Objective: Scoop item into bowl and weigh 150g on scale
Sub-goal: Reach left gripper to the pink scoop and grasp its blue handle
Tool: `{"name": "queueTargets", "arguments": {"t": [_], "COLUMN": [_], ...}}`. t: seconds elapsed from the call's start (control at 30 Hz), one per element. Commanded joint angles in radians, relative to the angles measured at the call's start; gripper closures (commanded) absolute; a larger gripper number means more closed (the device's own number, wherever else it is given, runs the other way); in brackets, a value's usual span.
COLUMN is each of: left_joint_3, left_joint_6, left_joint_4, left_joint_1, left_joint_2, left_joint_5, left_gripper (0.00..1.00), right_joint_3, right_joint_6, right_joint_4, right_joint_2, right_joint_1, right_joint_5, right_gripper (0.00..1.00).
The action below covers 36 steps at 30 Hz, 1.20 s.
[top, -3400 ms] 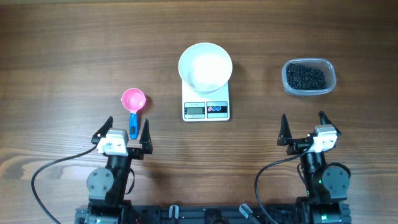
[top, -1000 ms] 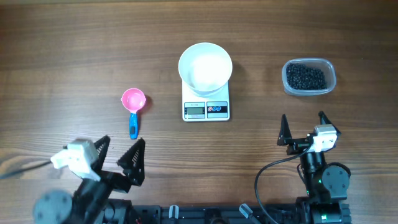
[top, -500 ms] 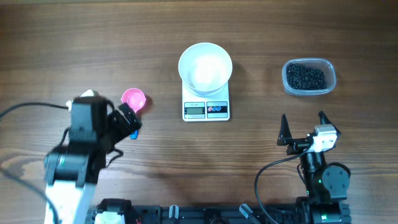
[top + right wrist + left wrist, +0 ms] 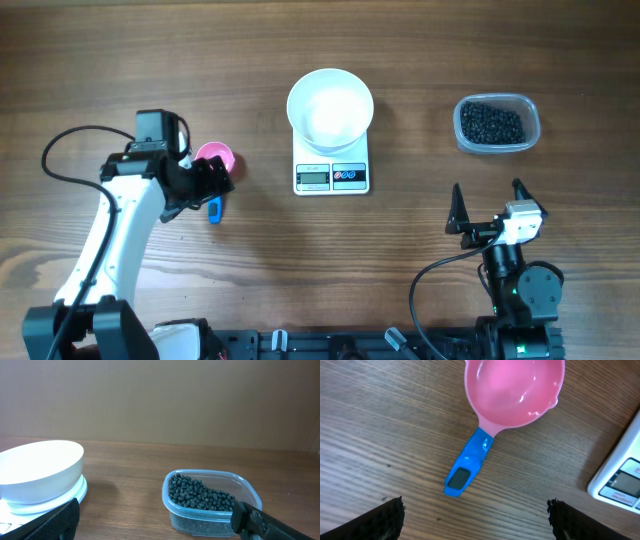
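- Now, the left tool [image 4: 208,186] hangs to the left of the scale [image 4: 331,177], jaws spread wide and nothing grasped.
- Its wrist view looks down on the scoop [image 4: 515,390]: pink cup, blue handle, flat on the tabletop [image 4: 400,40], with the handle pointing into the gap between the fingers [image 4: 385,520].
- Right on top of the scale sits the bowl [image 4: 330,105], white, nothing visible inside.
- Over to the right of the scale, well apart, the black beans [image 4: 491,123] fill a clear tub [image 4: 498,97].
- Nearer the robot than the scale and off to its right, the right tool [image 4: 488,205] stands released, jaws wide, holding nothing.
- From the right wrist view, the bowl and the beans both lie ahead of it, bowl on the scale side.
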Motion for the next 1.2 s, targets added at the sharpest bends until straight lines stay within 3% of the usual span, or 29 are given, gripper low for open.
{"name": "queueTargets", "arguments": {"t": [0.0, 0.17, 0.57, 0.8, 0.9, 0.97, 1.17], "left_joint_3": [-0.074, -0.153, -0.160, -0.160, -0.160, -0.160, -0.160], "left_joint_6": [0.108, 0.133, 0.179, 0.227, 0.227, 0.227, 0.227], "left_joint_4": [0.044, 0.173, 0.282, 0.292, 0.303, 0.305, 0.323], "left_joint_1": [0.050, 0.075, 0.079, 0.079, 0.079, 0.079, 0.079], "left_joint_2": [0.016, 0.016, 0.160, 0.221, 0.248, 0.248, 0.248], "left_joint_5": [0.113, 0.216, 0.222, 0.260, 0.282, 0.281, 0.280], "left_gripper": [0.03, 0.02, 0.00, 0.11, 0.29, 0.35, 0.43], "right_joint_3": [-0.001, -0.001, -0.001, -0.001, -0.001, -0.001, -0.001], "right_joint_6": [0.000, 0.000, 0.000, 0.000, 0.000, 0.000, 0.000], "right_joint_4": [0.002, 0.002, 0.002, 0.002, 0.002, 0.002, 0.002], "right_joint_2": [-0.001, -0.001, -0.001, -0.001, -0.001, -0.001, -0.001], "right_joint_1": [0.004, 0.004, 0.004, 0.004, 0.004, 0.004, 0.004], "right_joint_5": [-0.008, -0.008, -0.008, -0.008, -0.008, -0.008, -0.008], "right_gripper": [0.00, 0.00, 0.01, 0.01, 0.00, 0.00, 0.00]}}
